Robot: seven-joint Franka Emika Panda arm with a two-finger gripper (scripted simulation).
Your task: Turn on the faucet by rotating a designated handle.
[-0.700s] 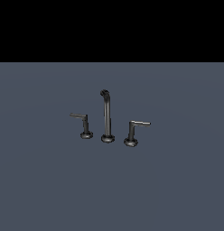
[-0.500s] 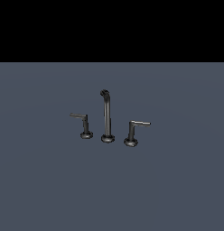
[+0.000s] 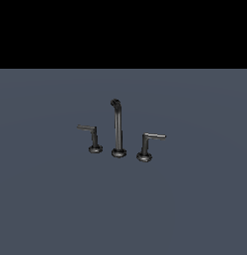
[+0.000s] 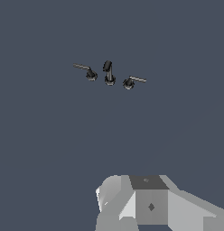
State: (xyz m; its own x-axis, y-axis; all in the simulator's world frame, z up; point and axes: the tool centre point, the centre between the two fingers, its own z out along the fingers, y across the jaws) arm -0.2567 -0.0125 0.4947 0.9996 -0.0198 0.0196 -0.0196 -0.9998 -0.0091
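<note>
Flat grey-blue floor, faucet (image 3: pixel 118 130) mid-frame, designated handle (image 3: pixel 91 137) left of spout, untouched; gripper (image 4: pixel 145 203) well apart, jaw opening cannot be told, presumably staged for approach.

Dark grey metal faucet (image 3: pixel 118 129), darker designated handle (image 3: pixel 90 136), lighter-armed other handle (image 3: pixel 149 144), plain slate-blue floor (image 3: pixel 195 199), pale grey gripper (image 4: pixel 145 203), black backdrop (image 3: pixel 123 30)

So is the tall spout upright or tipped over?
Upright: the spout rises straight from its round base between the two lever handles, hooked at the top.
</note>
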